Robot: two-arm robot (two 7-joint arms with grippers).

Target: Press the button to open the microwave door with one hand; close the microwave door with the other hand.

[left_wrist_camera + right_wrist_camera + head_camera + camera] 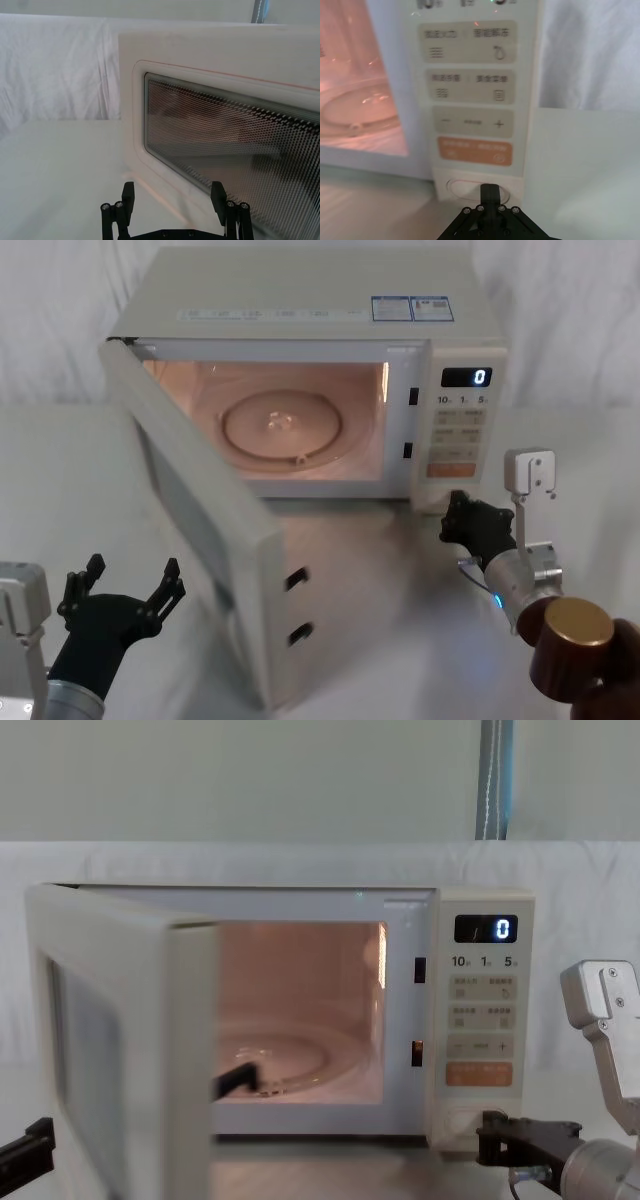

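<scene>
While its fingers are pinched together, the right end effector (pixel 490 192) touches the button (pixel 465 189) at the control panel's (pixel 460 430) foot. Spread wide, the left end effector (pixel 122 590) hovers just outside the microwave door (pixel 200 530), which stands swung open over the bench (pixel 60 480).

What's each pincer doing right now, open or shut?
Left pincer: open, empty, beside the open microwave door.
Right pincer: shut, holding nothing, tip at the oval button.
</scene>
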